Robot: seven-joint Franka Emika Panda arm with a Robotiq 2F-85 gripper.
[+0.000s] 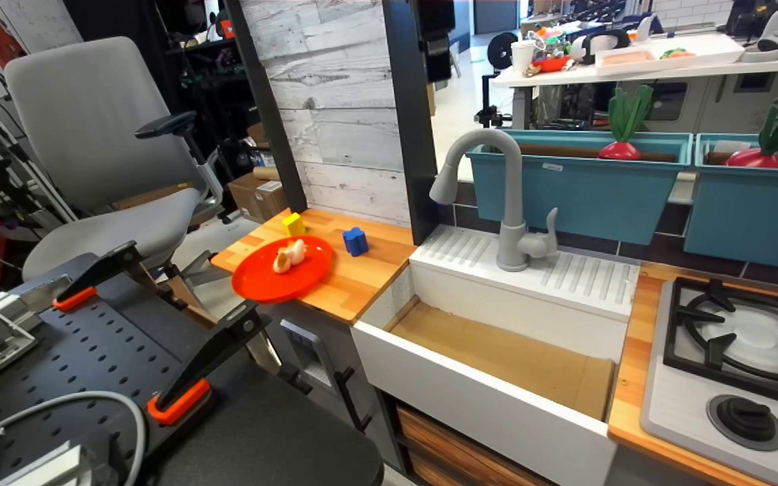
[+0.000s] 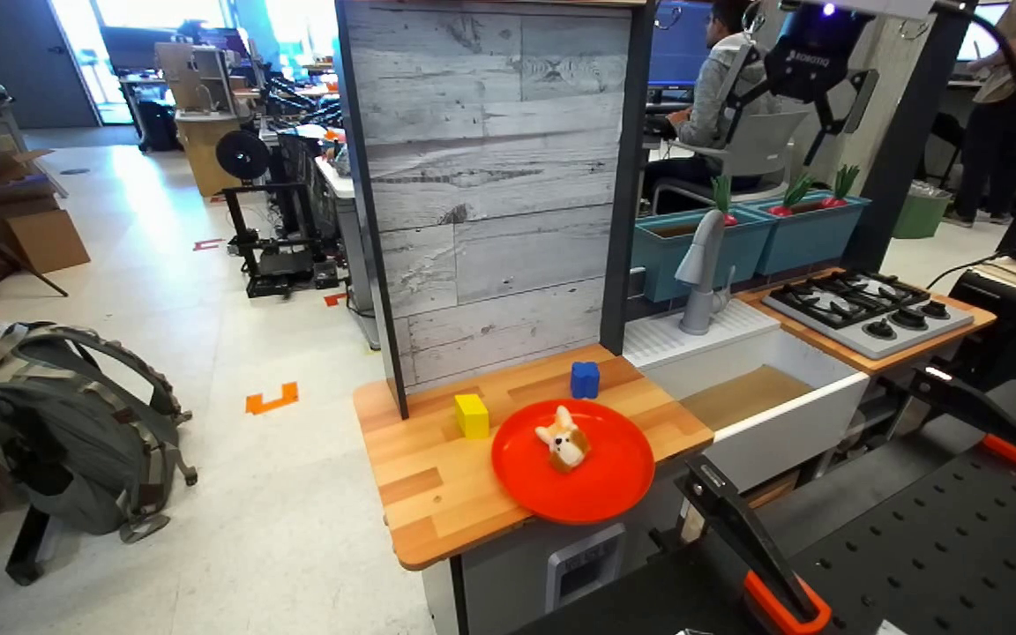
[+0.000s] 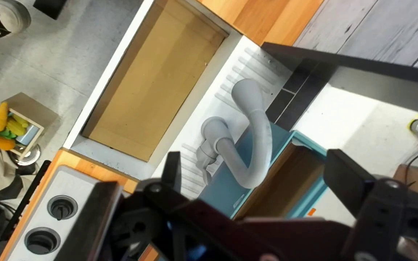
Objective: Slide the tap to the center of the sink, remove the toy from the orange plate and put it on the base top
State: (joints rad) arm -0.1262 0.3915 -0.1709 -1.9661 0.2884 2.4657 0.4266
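1. End effector: jaws spread wide apart, up in the air, well apart from the things below.
2. Tap: grey, upright, base standing on the ribbed back rim of the sink, about midway along; spout turned sideways along the rim, toward the plank panel.
3. Toy: small, white and tan, dog-faced, sitting on the orange plate, near its middle; shown in both exterior views.
4. Orange plate: on the wooden table, edge sticking out past the table's front.
5. Yellow block: on table, just beside the orange plate.
6. Blue block: on table, near the orange plate, sink side.
7. Stove: across the sink from the orange plate.
8. Teal planter: behind the sink, near the tap; a red, green-leaved vegetable stands in it.
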